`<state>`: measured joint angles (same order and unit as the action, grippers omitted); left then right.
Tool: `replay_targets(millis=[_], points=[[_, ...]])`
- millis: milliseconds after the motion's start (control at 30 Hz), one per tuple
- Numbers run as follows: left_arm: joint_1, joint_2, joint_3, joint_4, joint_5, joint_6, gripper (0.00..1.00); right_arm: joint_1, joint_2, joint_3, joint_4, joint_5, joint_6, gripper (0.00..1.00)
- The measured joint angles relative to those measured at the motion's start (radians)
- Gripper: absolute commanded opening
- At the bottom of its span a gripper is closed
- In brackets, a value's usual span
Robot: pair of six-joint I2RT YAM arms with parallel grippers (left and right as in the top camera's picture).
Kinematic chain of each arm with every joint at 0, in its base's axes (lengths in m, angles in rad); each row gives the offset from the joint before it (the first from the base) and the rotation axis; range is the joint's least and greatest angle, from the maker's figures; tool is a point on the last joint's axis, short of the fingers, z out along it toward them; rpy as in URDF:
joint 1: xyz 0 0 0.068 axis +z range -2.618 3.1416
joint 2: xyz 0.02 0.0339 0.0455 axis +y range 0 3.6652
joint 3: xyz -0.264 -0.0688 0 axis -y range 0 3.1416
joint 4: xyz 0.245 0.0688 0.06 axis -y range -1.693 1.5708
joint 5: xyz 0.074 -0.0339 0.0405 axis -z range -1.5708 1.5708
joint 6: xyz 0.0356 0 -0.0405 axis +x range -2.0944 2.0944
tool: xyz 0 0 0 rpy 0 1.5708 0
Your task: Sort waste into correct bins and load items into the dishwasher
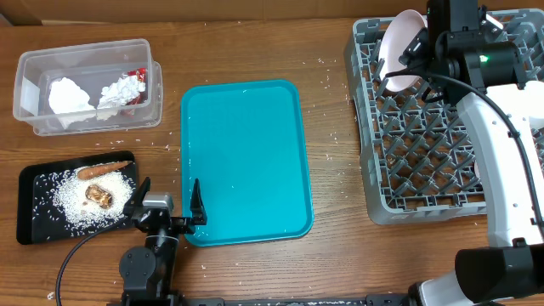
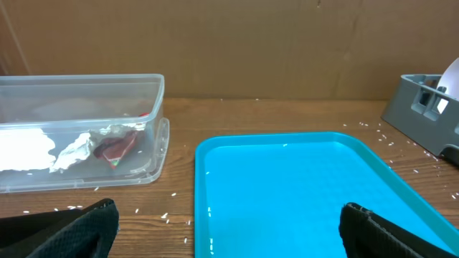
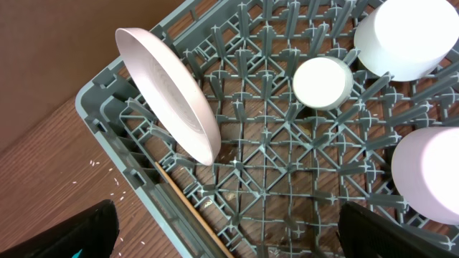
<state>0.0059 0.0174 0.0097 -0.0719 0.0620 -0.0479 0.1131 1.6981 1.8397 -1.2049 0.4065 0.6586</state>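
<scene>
Left fingers (image 2: 64, 233) and right fingers (image 3: 64, 233) apart; four dishes (image 3: 172, 107) in one rack (image 3: 107, 107).

A brown wooden table (image 1: 255, 51) carries a clear rectangular plastic tub (image 1: 85, 45) at far left, a flat black rectangular tray (image 1: 34, 212) below it, a large teal plastic serving tray (image 1: 246, 161) at centre and a square grey plastic dish rack (image 1: 425, 170) at right; stray white rice grains (image 1: 322, 61) dot the wood

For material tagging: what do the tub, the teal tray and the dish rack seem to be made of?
The tub: clear plastic, glossy; its contents show through the walls. The teal tray: probably plastic, smooth and shiny, with light glints on it. The dish rack: grey moulded plastic by its look, matte, an open grid with upright pegs.
</scene>
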Motion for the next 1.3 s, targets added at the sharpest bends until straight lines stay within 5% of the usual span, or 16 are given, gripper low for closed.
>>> replay_targets(millis=[1300], points=[[0.0,0.0,0.0,-0.002,-0.007,0.0,1.0,0.0,0.0,0.0,-0.089,0.002,-0.008,1.0]])
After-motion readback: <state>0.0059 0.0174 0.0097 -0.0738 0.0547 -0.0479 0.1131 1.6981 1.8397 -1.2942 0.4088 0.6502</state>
